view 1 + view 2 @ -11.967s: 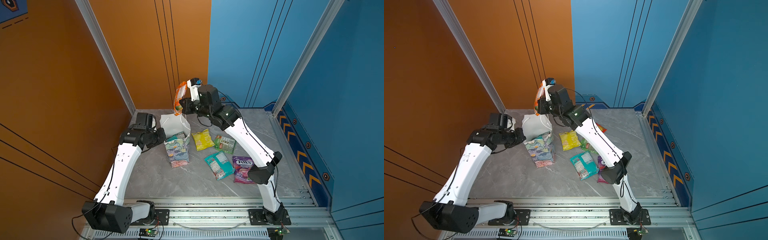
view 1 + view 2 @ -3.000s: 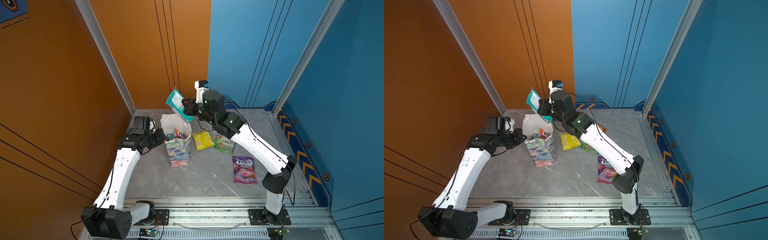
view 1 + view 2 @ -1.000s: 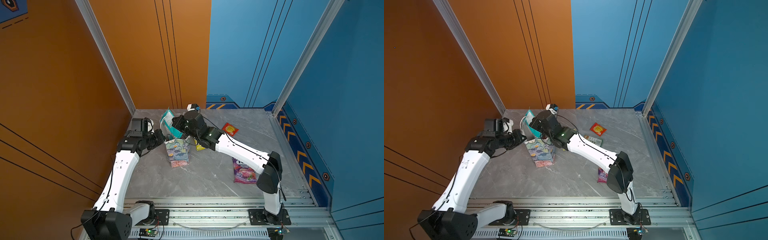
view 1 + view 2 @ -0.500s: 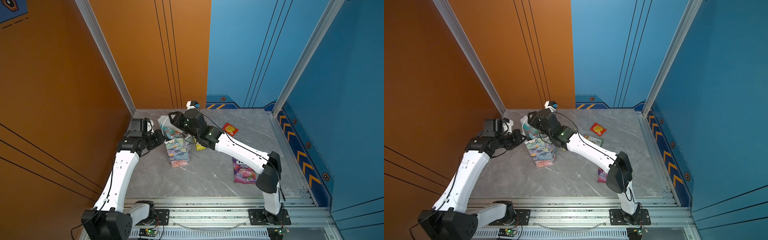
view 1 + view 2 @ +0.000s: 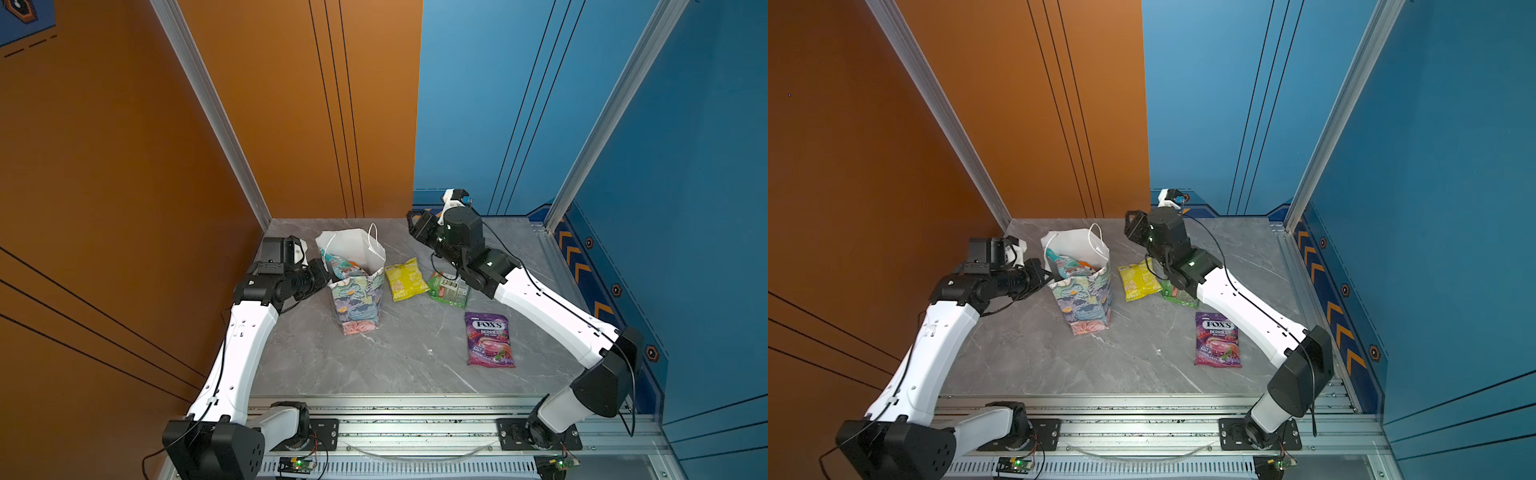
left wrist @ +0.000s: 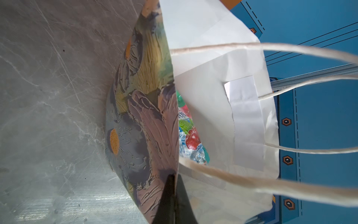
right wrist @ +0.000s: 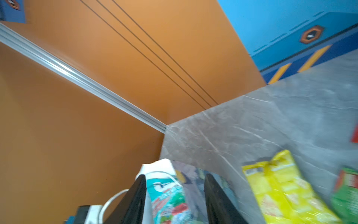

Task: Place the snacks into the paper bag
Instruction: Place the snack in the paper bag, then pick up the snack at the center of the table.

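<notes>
Left of centre, the paper bag (image 5: 358,293) is holding a teal packet (image 5: 338,263) while your left hand (image 6: 174,186) is pinching its rim and your right hand (image 5: 414,225) is hovering parted, empty.

A grey, marble-veined tabletop (image 5: 415,365) carries everything. At its far left the paper bag (image 5: 359,299) stands upright on its base. Just right of the bag a yellow packet (image 5: 405,279) lies flat, and beside that, further right, lies a green packet (image 5: 448,289), partly covered from above. A purple FOX'S packet (image 5: 489,345) lies flat nearer and to the right, well apart from the bag.
</notes>
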`<state>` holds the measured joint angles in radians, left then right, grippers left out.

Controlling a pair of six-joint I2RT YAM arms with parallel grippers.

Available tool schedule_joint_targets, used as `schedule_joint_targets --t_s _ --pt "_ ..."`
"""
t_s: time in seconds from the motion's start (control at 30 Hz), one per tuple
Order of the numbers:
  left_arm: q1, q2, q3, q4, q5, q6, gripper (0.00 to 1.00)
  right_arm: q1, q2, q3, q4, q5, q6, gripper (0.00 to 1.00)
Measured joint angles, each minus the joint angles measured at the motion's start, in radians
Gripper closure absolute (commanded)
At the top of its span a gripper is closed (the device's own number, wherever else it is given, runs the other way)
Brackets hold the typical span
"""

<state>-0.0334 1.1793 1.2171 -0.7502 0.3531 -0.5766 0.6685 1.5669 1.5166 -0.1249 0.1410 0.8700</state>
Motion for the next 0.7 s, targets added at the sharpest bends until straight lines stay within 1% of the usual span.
schedule_joint_targets --t_s 0.07,0.17,0.3,0.37,0.47,0.57,0.7 --pt "0.000 0.000 0.000 0.000 0.000 0.000 1.00 -0.066 -0.024 -0.073 -0.033 -0.050 -0.014 0.47" --pt "0.000 0.000 0.000 0.000 0.000 0.000 1.00 -0.156 -0.024 -0.138 -0.094 -0.153 -0.036 0.47" --pt "0.000 0.000 0.000 0.000 0.000 -0.008 1.00 -0.239 0.024 -0.147 -0.166 -0.317 -0.071 0.47" --pt "0.000 0.000 0.000 0.000 0.000 -0.009 1.00 -0.258 0.074 -0.125 -0.203 -0.390 -0.096 0.48" --pt "0.000 0.000 0.000 0.000 0.000 -0.016 1.00 -0.263 0.165 -0.080 -0.244 -0.465 -0.132 0.48" --pt "0.000 0.000 0.000 0.000 0.000 -0.020 1.00 -0.264 0.243 -0.045 -0.271 -0.509 -0.154 0.48" --pt "0.000 0.000 0.000 0.000 0.000 -0.023 1.00 -0.269 0.313 -0.018 -0.295 -0.538 -0.173 0.48"
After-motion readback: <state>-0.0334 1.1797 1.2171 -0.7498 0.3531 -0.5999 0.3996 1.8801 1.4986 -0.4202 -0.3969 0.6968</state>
